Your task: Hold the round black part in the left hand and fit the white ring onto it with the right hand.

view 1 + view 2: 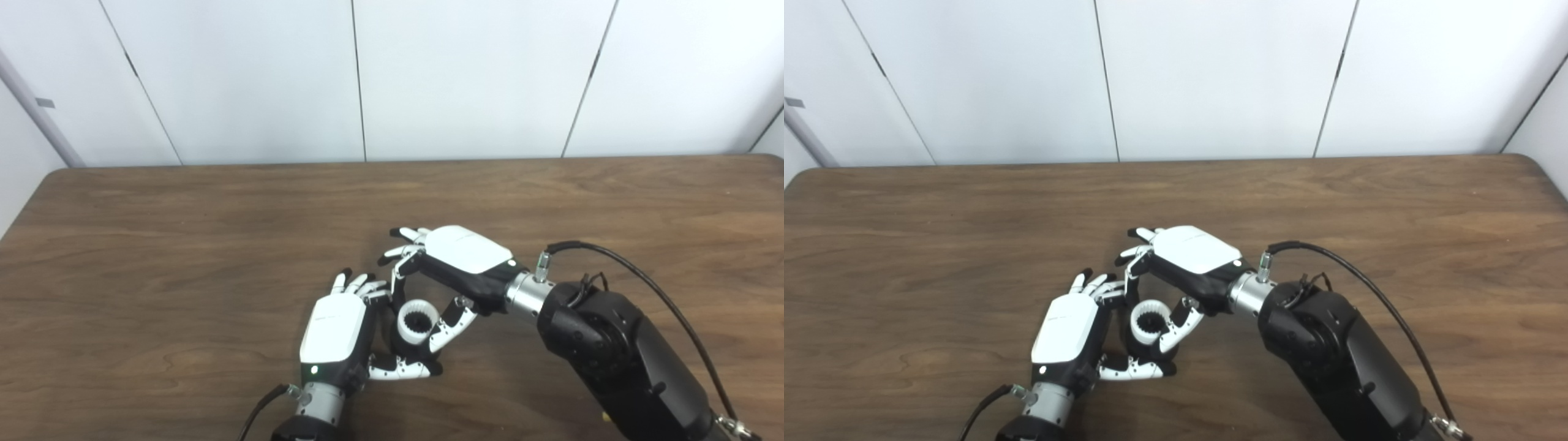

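Nearest the camera, the left hand (335,331) rises from the bottom edge with its white back plate facing up, its fingers (361,285) spread and stretched forward and its thumb (401,369) lying across the front, so that it half encloses the round black part (409,355), of which only a dark sliver shows between thumb and fingers. On top of that part sits the white ring (418,320), a short toothed collar with a dark hollow in its middle, standing upright and tilted slightly toward the camera. The right hand (456,266) reaches in from the right on a bulky black forearm with a black cable (643,285) looping over it; its thumb (452,323) touches the ring's right side and one finger (399,275) bends down by the ring's far left edge, pinching the ring between them, while the remaining fingers point left, spread and free. Both hands hover low over the brown wood-grain surface (153,245), near its front middle. Beyond the surface's far edge stands a wall of white panels (465,73) divided by thin dark seams.
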Robot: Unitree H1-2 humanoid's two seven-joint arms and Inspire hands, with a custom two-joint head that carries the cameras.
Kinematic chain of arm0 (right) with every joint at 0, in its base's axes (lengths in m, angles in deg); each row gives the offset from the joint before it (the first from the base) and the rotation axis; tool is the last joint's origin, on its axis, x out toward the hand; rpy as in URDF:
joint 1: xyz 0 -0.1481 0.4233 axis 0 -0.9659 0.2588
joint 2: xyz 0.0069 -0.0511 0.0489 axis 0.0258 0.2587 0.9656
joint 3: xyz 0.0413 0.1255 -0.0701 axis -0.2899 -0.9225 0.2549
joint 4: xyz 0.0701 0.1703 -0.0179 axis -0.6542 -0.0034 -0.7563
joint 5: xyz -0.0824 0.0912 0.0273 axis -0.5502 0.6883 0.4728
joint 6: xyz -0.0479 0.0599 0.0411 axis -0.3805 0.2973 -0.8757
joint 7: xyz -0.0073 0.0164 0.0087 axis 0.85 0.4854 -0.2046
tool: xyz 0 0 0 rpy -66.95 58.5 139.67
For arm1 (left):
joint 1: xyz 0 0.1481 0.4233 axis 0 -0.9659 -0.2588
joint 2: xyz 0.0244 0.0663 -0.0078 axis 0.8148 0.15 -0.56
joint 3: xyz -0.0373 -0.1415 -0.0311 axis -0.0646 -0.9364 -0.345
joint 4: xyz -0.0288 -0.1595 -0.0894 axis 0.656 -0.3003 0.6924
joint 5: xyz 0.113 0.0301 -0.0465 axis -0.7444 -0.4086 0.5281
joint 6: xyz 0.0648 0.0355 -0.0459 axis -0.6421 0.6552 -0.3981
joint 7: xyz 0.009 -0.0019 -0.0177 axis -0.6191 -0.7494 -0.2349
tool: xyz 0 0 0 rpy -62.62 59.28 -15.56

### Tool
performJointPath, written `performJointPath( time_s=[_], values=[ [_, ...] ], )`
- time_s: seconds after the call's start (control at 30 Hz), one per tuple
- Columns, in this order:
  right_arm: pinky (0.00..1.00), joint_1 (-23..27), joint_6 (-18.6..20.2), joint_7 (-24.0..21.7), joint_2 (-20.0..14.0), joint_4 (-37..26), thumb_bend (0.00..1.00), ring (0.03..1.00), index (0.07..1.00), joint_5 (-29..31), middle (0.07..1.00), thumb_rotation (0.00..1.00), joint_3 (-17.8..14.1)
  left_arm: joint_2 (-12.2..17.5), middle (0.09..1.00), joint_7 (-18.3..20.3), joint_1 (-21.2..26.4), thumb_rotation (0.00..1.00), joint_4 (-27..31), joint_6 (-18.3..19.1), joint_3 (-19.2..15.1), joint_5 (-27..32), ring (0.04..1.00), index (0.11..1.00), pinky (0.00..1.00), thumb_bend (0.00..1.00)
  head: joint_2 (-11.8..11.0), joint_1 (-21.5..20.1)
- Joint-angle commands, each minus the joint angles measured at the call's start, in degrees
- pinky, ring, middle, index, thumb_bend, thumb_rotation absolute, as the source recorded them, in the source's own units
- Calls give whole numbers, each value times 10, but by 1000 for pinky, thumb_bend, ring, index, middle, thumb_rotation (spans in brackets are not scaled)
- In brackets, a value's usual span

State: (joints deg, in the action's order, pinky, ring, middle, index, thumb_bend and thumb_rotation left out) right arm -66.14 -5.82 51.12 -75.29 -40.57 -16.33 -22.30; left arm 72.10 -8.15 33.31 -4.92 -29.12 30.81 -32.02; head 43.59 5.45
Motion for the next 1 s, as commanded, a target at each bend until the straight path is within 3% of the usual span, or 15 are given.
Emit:
performJointPath(
  time_s=[0.0,0.97],
  values=[
    [1000,15,-14,15,2,-4,517,1000,486,2,862,132,-8,-3,793,5,4,50,-2,2,6,-10,895,484,1000,523,0,1],
    [986,12,-7,15,0,16,518,1000,486,4,859,134,-19,-9,796,8,-1,49,6,7,8,-7,903,482,1000,524,4,3]
  ],
)
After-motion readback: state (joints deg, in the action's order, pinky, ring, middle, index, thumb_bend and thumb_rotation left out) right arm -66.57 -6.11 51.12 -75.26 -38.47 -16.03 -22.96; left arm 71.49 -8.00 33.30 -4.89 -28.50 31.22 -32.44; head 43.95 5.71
